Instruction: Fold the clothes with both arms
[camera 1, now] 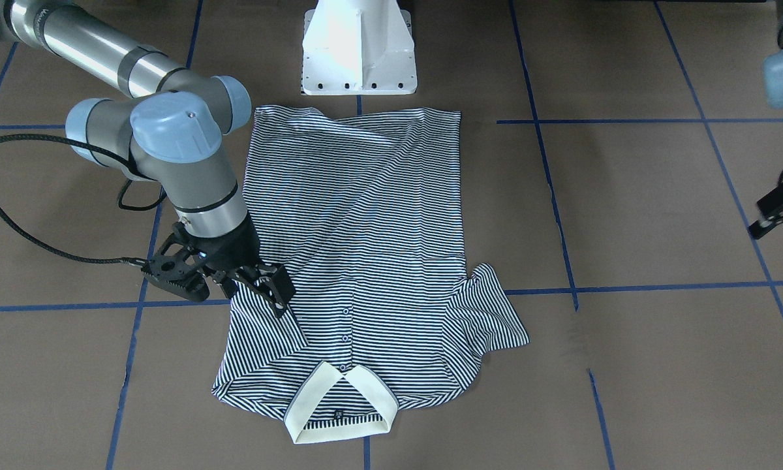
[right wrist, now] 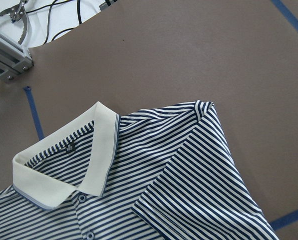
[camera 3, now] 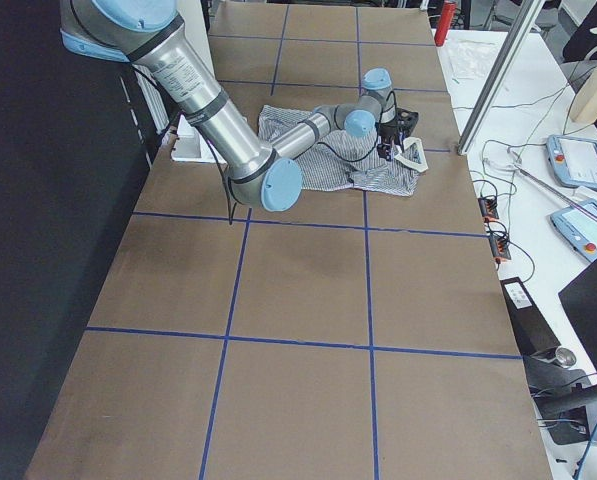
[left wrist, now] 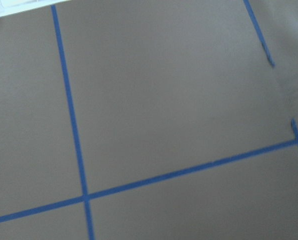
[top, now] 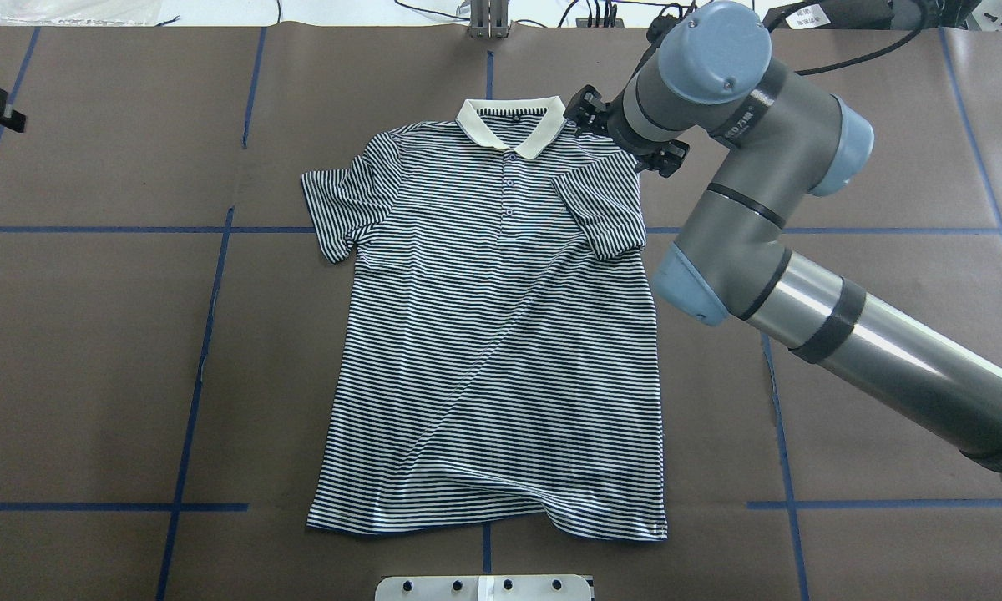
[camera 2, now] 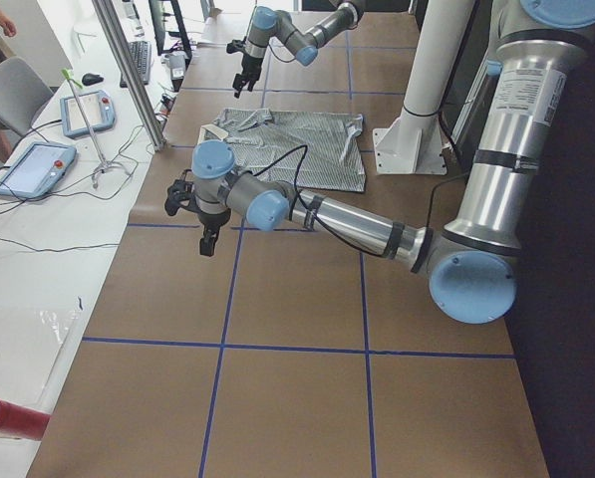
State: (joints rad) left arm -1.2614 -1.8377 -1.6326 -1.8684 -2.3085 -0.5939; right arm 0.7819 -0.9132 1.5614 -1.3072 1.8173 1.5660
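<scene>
— Black right tool (camera 1: pixel 238 294), its fingers (camera 1: pixel 271 290) spread wide and gripping nothing; it hangs at the left of the front-facing view, over the shoulder of the polo shirt (top: pixel 493 334), just above the sleeve (top: pixel 605 209) that lies folded in across the chest.

— And the left tool (camera 1: pixel 780 209)?

— At the far right edge of that view, well apart from the cloth, over bare table (top: pixel 92 334); its fingers are wide apart; its wrist view shows only table and blue tape (left wrist: pixel 71 115).

— How does the shirt lie?

— Flat, buttons up, in the middle of the overhead frame; its long axis runs top to bottom there, cream collar (top: pixel 509 125) toward the top, hem (top: pixel 484 517) toward the bottom by the white base (top: pixel 484 587); the other sleeve (top: pixel 338 200) is spread out to the left.

— How will it handle?

— A thin knit, I'd judge: light, limp, nothing fragile; lifted by one point it should sag and wrinkle, and drag on the table; the collar looks the stiffest part. I'd pinch at the edges, a shoulder seam and the hem corner on the same side, one tool each; take the folded sleeve's layers together so they don't slip open.
</scene>
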